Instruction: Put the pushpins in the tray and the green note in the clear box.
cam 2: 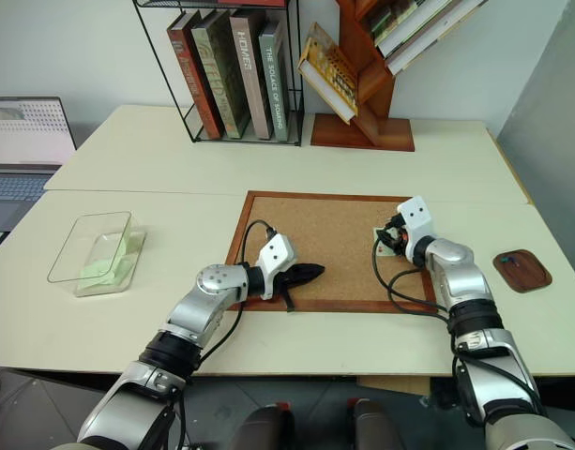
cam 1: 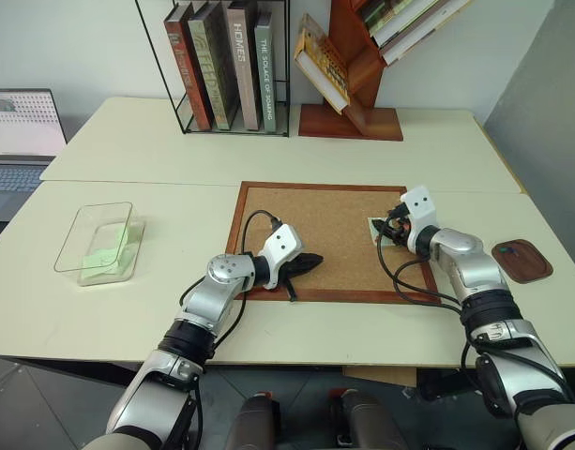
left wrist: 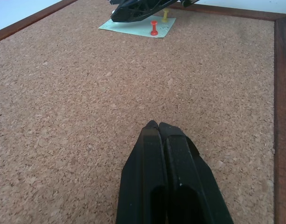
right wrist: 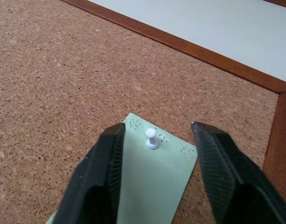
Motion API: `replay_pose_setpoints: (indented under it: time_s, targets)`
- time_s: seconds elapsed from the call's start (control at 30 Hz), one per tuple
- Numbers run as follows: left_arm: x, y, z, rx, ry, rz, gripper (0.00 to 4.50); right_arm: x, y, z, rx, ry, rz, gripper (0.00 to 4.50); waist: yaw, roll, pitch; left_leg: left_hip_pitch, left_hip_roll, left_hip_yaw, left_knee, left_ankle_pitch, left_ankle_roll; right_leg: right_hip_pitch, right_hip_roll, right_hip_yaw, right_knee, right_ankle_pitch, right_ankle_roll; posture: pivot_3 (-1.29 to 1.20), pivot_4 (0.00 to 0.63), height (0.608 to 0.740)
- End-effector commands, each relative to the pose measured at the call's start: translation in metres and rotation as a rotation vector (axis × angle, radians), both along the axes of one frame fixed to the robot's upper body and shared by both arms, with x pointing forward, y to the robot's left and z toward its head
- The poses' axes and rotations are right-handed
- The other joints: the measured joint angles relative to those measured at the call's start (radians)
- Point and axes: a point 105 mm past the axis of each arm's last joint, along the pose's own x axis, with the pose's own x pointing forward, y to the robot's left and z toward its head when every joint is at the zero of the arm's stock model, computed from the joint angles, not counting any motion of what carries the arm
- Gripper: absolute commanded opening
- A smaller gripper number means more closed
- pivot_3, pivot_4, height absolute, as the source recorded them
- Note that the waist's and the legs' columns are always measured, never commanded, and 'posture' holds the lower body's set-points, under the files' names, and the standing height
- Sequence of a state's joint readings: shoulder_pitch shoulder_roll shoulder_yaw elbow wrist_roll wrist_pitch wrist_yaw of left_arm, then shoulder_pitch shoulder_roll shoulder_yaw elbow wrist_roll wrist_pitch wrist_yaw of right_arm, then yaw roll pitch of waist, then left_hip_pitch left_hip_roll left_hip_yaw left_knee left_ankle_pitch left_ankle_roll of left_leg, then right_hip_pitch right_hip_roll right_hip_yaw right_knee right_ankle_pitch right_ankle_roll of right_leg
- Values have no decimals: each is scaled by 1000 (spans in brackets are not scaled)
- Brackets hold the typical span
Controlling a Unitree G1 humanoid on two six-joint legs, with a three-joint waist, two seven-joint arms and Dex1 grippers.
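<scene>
A pale green note (right wrist: 152,177) lies near the right edge of the corkboard (cam 1: 334,225), held by a white pushpin (right wrist: 152,138), a red pushpin (left wrist: 154,28) and a yellow pushpin (left wrist: 165,15). My right gripper (right wrist: 156,126) hangs low over the note, open, its fingers (right wrist: 105,163) on either side of the white pin without touching it. Over the board's lower left my left gripper (cam 1: 315,262) is shut and empty. The clear box (cam 1: 81,225) stands far left with a pale green slip inside. The brown tray (cam 1: 536,270) sits at the far right.
A wire rack of books (cam 1: 226,66) and a red-brown wooden shelf (cam 1: 353,84) stand at the back of the table. A laptop (cam 1: 20,141) is at the far left. Black cables loop from both wrists over the board's front frame.
</scene>
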State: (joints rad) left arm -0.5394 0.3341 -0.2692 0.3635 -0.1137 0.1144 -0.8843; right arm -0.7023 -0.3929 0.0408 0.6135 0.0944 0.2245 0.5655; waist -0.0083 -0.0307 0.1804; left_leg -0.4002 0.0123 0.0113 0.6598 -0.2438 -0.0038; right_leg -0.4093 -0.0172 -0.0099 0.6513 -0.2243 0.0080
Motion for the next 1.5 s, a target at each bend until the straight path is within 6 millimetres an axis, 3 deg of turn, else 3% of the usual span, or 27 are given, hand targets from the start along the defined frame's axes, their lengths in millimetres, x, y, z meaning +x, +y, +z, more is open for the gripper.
replay_pose_setpoints:
  time_s: [0.03,0.2,0.27,0.4,0.67,0.97,1.2,1.5]
  targets:
    - [-1,4,-8,25,18,12,0,4,3,17,-15,-68,16,1352,0,0,0,0,0,0,0,0,0,0,0,0,0,0,0,0,150,740]
    - [-1,5,-9,29,21,9,0,3,7,19,-30,-78,32,252,0,0,0,0,0,0,0,0,0,0,0,0,0,0,0,0,150,740]
    - [-1,5,-9,33,23,5,0,3,8,20,-29,-80,34,29,0,0,0,0,0,0,0,0,0,0,0,0,0,0,0,0,150,740]
    - [-2,6,-11,42,29,1,0,3,10,21,-30,-82,40,29,0,0,0,0,0,0,0,0,0,0,0,0,0,0,0,0,150,740]
    - [0,6,-12,33,26,19,0,0,15,43,10,-138,57,29,-2,0,0,0,0,0,0,0,0,0,0,0,0,0,0,0,150,740]
    - [-2,0,-15,31,35,-5,0,-7,5,60,23,-158,22,29,1,1,0,0,0,0,0,0,0,0,-1,0,1,0,0,0,150,740]
    - [-4,-1,-16,31,38,-10,0,-32,-43,73,-13,-178,-85,29,6,1,-1,0,-1,0,0,0,0,0,-1,0,-1,0,0,0,150,740]
    - [-5,-2,-18,37,36,-24,0,-77,-149,54,-221,-90,-402,29,6,5,-2,0,0,0,0,0,0,0,-1,0,-2,0,0,0,150,740]
